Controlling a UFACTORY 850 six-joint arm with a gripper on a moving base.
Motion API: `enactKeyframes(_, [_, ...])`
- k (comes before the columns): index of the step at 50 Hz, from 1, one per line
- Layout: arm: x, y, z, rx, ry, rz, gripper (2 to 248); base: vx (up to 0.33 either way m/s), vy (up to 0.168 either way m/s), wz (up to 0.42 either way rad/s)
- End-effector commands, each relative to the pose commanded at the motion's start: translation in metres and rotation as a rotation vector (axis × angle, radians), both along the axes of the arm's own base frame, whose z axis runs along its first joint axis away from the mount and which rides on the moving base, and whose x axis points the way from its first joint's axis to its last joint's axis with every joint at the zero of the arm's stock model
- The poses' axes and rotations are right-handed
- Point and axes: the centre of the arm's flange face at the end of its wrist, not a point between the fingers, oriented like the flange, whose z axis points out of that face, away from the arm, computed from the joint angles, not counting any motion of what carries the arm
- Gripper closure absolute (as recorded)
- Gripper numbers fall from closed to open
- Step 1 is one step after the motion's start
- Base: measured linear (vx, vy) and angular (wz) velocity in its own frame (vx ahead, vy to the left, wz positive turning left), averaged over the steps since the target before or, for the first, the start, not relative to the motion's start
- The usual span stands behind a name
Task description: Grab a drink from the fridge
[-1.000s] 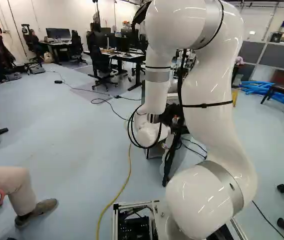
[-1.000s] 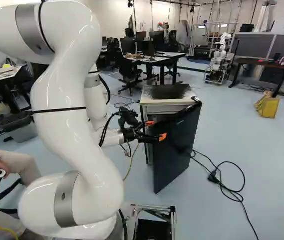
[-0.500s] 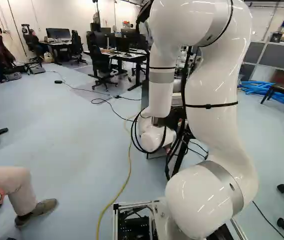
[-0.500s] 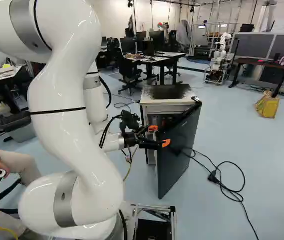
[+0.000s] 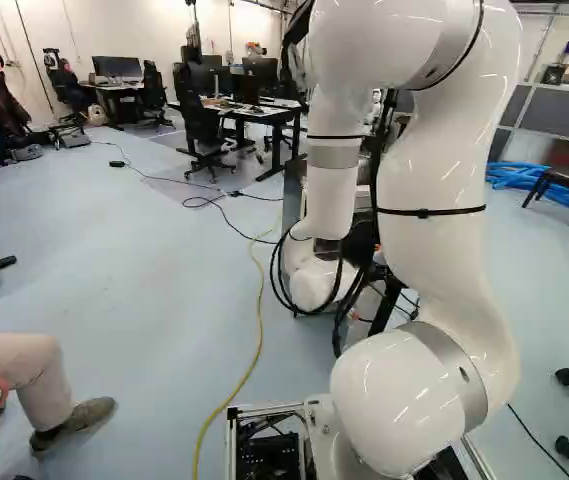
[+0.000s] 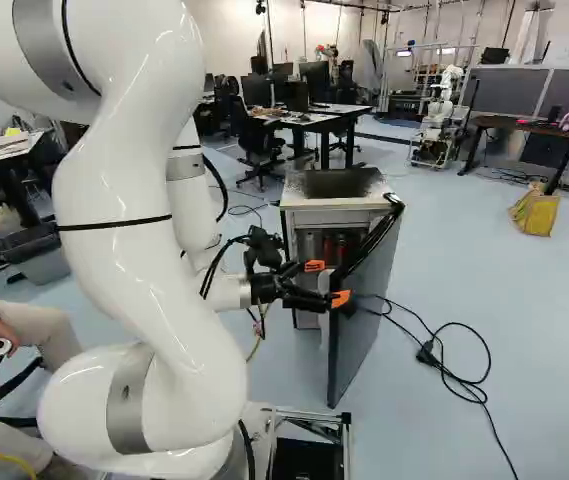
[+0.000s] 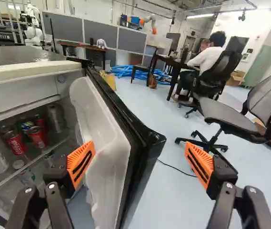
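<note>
The fridge (image 6: pixel 309 204) stands open, twelve o'clock from the arm (image 6: pixel 114 260). The gripper (image 6: pixel 327 281) is spread wide around the door's edge (image 7: pixel 134 143).

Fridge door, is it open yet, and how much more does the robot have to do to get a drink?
Done: the door looks open, and cans show inside.
In hand: no drink; the gripper is open, one finger inside the door, the other outside.
Left: probably reach in, grip a can and take it out.
</note>
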Motion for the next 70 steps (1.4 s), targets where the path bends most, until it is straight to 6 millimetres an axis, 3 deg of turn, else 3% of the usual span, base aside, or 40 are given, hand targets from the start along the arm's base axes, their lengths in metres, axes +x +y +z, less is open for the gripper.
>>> enactKeyframes(43, [0.002, -0.048, 0.004, -0.044, -0.037, -0.237, 3, 0.000, 0.000, 0.000])
enactKeyframes(70, [0.018, -0.093, 0.003, -0.044, -0.081, -0.402, 3, 0.000, 0.000, 0.000])
